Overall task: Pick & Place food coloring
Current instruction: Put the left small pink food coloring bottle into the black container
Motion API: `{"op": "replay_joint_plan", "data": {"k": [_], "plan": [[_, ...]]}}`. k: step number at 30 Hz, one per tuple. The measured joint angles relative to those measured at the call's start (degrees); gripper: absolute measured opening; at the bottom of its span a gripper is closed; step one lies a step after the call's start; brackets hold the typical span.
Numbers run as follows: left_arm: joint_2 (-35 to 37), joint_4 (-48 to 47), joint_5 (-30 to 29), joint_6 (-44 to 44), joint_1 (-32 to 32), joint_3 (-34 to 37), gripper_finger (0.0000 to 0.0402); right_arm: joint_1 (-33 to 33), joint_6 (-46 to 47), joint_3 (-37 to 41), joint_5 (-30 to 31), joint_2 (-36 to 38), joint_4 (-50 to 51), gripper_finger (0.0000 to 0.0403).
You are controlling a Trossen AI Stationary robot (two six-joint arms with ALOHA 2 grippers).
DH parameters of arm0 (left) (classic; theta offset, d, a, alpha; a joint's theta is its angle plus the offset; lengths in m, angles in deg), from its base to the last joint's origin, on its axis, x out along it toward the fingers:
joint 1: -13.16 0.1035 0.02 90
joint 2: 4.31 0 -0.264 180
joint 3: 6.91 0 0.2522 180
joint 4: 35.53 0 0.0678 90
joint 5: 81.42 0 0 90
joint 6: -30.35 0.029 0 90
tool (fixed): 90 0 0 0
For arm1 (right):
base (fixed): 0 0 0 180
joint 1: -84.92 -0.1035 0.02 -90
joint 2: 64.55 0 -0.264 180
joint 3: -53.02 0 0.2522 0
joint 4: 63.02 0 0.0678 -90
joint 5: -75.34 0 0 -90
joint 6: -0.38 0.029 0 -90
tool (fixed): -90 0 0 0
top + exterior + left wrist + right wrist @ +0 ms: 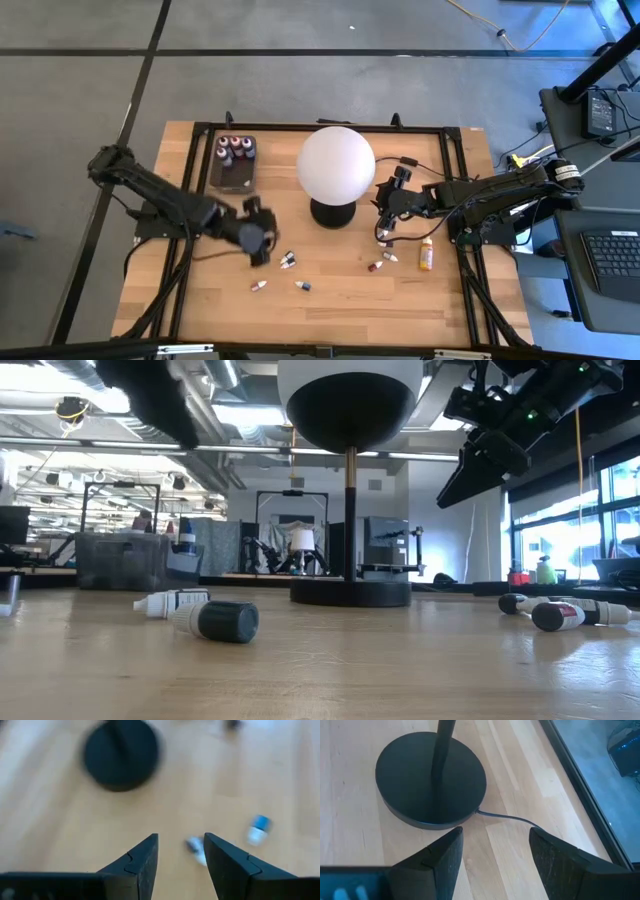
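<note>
Small food coloring bottles lie on their sides on the wooden table: two (288,260) just right of my left gripper (260,243), others (258,285) (303,286) nearer the front. A few more (380,262) lie below my right gripper (385,215), next to an orange bottle (426,253) on its side. My left gripper (181,865) hovers open above the table with nothing between its fingers; a bottle (196,850) lies on the wood beyond them. My right gripper (495,860) hangs open and empty beside the lamp base (431,777).
A white globe lamp (335,165) on a dark round base (333,212) stands mid-table between the arms, its cord (512,818) running to the right. A dark tray (233,165) at the far left holds several upright bottles. Bare wood lies along the front edge.
</note>
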Motion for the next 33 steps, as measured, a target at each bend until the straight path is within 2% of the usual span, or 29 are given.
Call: {"op": "replay_joint_plan", "data": {"k": [5, 13, 18, 24, 33], "plan": [[-6.9, 6.18, 0.11, -1.61, -8.14, 0.03, 0.0151, 0.0, 0.22, 0.0, -0.02, 0.0, -0.08, 0.023], [-15.85, 8.14, 6.19, -19.23, -13.73, -0.02, 0.0157, -0.02, 0.45, 0.0, 0.0, 0.0, -0.61, 0.023], [-18.98, 8.15, 2.91, -25.14, -17.6, -0.84, 0.0155, -0.02, 0.6, 0.0, -0.02, 0.0, -0.63, 0.023], [-22.99, 6.82, 2.22, -31.6, -20.0, -0.88, 0.0157, -0.02, 0.7, 0.0, -0.02, 0.0, -1.01, 0.023], [-26.42, 4.64, 3.11, -35.2, -21.16, -0.88, 0.0155, -0.01, 0.72, 0.0, -0.04, 0.0, -1.02, 0.023]]}}
